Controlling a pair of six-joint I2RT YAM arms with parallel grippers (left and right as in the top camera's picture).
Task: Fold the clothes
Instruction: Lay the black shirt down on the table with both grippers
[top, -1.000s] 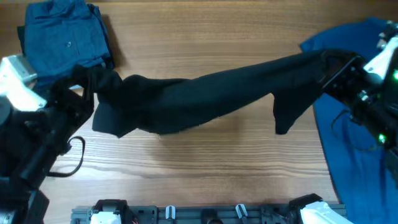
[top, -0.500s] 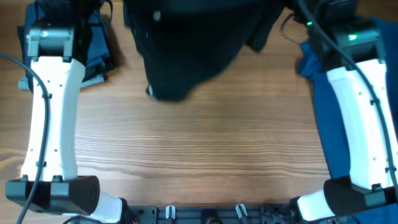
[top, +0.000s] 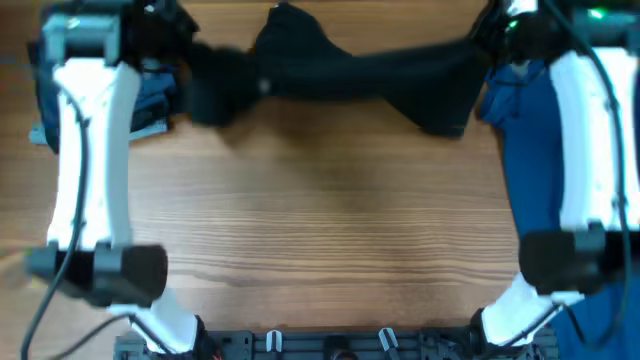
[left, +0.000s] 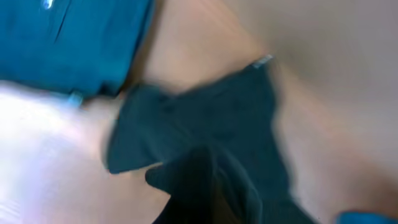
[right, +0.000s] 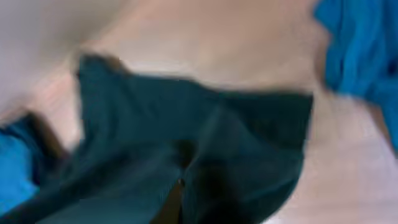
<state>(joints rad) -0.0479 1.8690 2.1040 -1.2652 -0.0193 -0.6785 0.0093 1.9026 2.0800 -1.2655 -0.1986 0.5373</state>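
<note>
The black T-shirt (top: 340, 70) hangs stretched in a band across the far side of the table, blurred by motion. My left gripper (top: 190, 50) is shut on its left end and my right gripper (top: 487, 45) is shut on its right end. Both arms reach far forward. In the left wrist view the black T-shirt (left: 211, 143) drapes down from the jaws and covers them. The right wrist view shows the same: the black T-shirt (right: 199, 143) hides the fingers. One sleeve (top: 440, 110) droops at the right.
Folded dark blue clothes (top: 150, 95) lie at the far left, also visible from the left wrist (left: 68, 43). A bright blue T-shirt (top: 530, 160) is spread along the right side, seen from the right wrist too (right: 360, 50). The wooden table (top: 320, 230) lies below.
Both arms have swung from the table's sides to its far edge. The black T-shirt, hanging down half a second ago, is now pulled out wide between the grippers.
</note>
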